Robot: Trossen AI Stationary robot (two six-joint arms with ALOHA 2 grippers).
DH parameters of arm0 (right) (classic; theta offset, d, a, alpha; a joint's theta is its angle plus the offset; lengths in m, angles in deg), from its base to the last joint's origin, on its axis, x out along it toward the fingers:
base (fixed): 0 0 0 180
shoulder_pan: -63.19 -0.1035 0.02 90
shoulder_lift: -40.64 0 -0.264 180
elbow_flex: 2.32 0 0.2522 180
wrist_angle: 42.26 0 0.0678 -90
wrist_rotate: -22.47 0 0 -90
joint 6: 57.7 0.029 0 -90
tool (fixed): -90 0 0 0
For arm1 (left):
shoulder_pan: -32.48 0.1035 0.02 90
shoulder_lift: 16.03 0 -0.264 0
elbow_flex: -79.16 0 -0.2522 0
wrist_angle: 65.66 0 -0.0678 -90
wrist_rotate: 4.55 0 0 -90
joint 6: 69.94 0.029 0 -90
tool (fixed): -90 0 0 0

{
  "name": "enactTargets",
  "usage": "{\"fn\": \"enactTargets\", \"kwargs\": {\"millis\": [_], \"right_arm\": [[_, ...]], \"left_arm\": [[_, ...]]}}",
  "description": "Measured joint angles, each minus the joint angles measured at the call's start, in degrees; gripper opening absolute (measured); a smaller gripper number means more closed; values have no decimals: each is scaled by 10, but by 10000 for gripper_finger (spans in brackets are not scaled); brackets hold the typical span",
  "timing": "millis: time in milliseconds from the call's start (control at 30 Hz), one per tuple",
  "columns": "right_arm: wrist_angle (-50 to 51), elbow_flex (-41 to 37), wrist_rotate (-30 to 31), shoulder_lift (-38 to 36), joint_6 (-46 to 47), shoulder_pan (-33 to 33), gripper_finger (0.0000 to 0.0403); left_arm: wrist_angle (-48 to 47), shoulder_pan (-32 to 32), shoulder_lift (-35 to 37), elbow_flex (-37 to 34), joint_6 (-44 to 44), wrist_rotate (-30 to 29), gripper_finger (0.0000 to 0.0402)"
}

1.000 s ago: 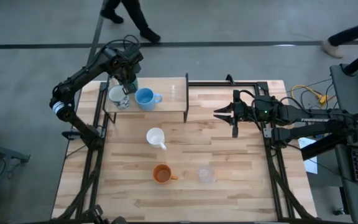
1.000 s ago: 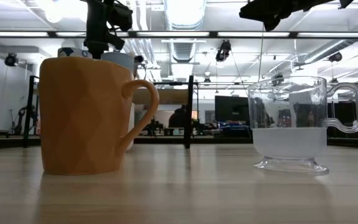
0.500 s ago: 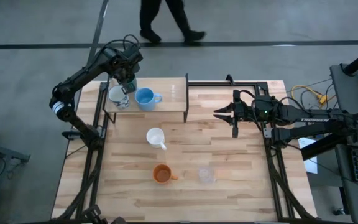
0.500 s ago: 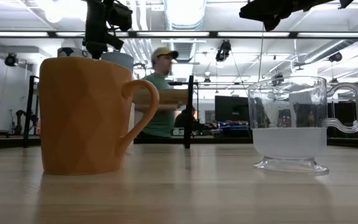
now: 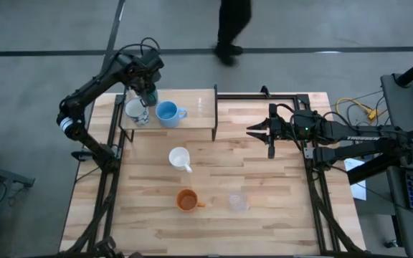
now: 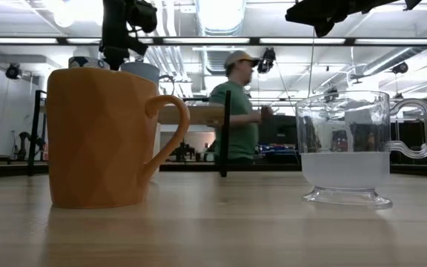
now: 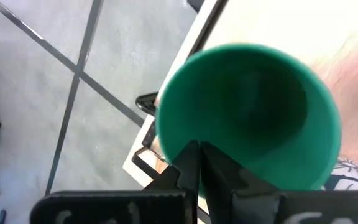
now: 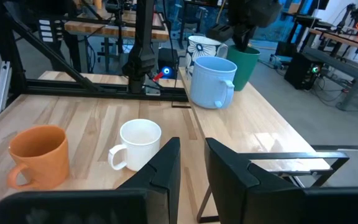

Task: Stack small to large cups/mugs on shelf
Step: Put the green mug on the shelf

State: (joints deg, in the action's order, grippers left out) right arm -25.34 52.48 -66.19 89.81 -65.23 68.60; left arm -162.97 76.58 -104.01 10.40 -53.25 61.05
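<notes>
Cups: six in all. Dark green cup (image 7: 250,115) sits between the left jaws (image 7: 194,165), which are pinched fully shut on its rim wall, one finger inside & one outside. In the high view the left jaws (image 5: 148,92) hold it over the far-left corner of the shelf (image 5: 199,115), just beside a patterned white cup (image 5: 135,111) standing on the shelf board. Can't tell whether the green cup's base touches the shelf. Light blue cup (image 5: 167,112) w/ handle stands on the shelf too, just past the patterned one, to its right in the high view.

Right jaws (image 5: 253,130) hover above the surface (image 5: 278,208) at its right side, fingers parted only a little, holding nothing, well apart from every cup. Ahead of the right jaws, per the right wrist view: white cup (image 8: 138,143) w/ handle nearest, orange cup (image 8: 39,155) beside it, shelf cups farther off.

Clear cup (image 5: 238,203) stands near the orange cup (image 5: 186,201) on the surface's front part, not touching.

Person (image 6: 239,107) in green top & cap is seen beyond the surface, in the room.
</notes>
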Motion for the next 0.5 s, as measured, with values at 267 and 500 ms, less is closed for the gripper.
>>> {"fn": "enactTargets", "kwargs": {"millis": [267, 500], "right_arm": [[0, 0, 0, 0, -3, 0, 68], [0, 0, 1, 0, -6, 0, 68]], "left_arm": [[8, 0, 1, 46, 2, 96, 0], [43, 0, 1, 56, 2, 115, 0]]}}
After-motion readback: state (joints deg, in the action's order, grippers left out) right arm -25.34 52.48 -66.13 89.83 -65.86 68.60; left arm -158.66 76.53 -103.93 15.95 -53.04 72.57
